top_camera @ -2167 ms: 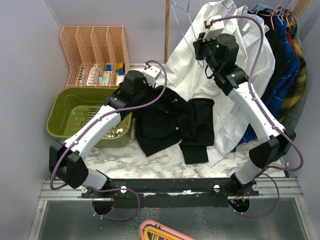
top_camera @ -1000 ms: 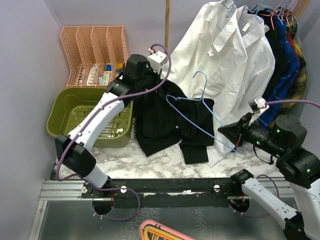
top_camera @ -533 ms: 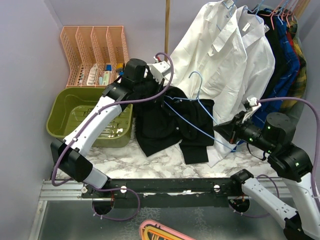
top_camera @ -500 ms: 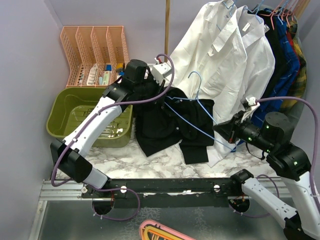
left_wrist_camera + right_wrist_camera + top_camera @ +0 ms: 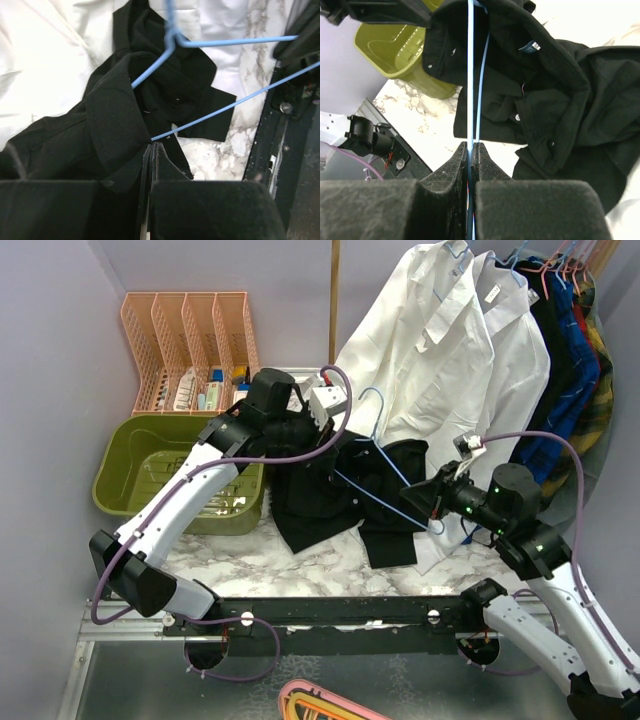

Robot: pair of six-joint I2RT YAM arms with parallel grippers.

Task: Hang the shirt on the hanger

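Marble table (image 5: 250,555), toward its back edge: left gripper (image 5: 151,150) pinches tight on the limp shirt (image 5: 310,495) at its collar, likely the firmest hold, while right gripper (image 5: 470,148) clamps the light, springy-looking hanger (image 5: 470,75).

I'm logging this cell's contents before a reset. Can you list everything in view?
shirt: one, black, heaped on the table
hanger: one, light-blue wire, held over the shirt
white shirts: two, hanging at the back right
plaid garments: count unclear, dark and blue, hanging far right
organiser rack: one, peach, back left, small bottles inside
tub: one, olive green, left of the shirt
pole: one, wooden, upright at the back
table: one, white marble
left gripper: one, black, shut on the shirt's collar
right gripper: one, black, shut on the hanger's wire
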